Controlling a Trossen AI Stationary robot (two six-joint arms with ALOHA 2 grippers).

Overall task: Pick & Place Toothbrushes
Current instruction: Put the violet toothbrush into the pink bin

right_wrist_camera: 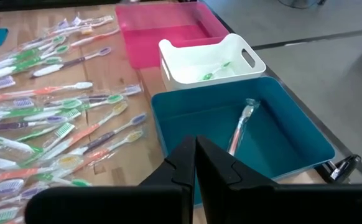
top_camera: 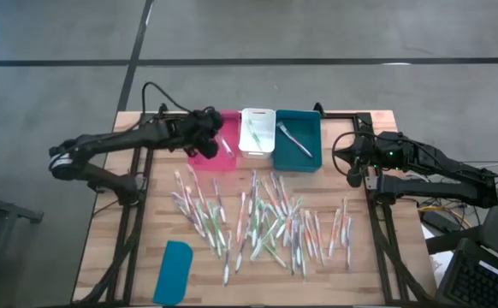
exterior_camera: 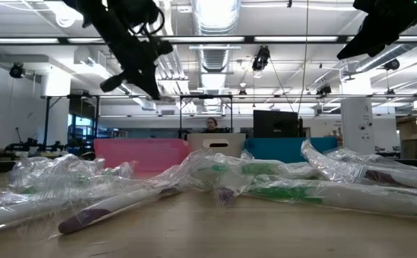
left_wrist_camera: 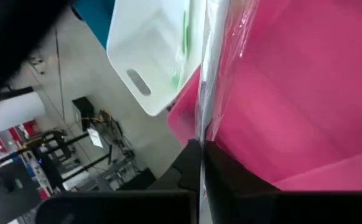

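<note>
Dozens of toothbrushes lie scattered on the counter, mostly lengthwise toward three bins; left gripper, jaws clenched on one wrapped toothbrush, hangs over the pink bin; white bin and teal bin hold one each; right gripper waits clenched, empty.

Back row: pink bin, white bin and teal bin stand side by side, touching, with no gap between them.
Over pink bin: left gripper hangs there, fingers together on a wrapped toothbrush, blocking that bin's mouth.
Table middle: toothbrushes lie scattered thick, little bare wood between.
Front left corner: teal lid lies flat, bare wood around it.
Right edge: right gripper just beside the teal bin, fingers closed.
</note>
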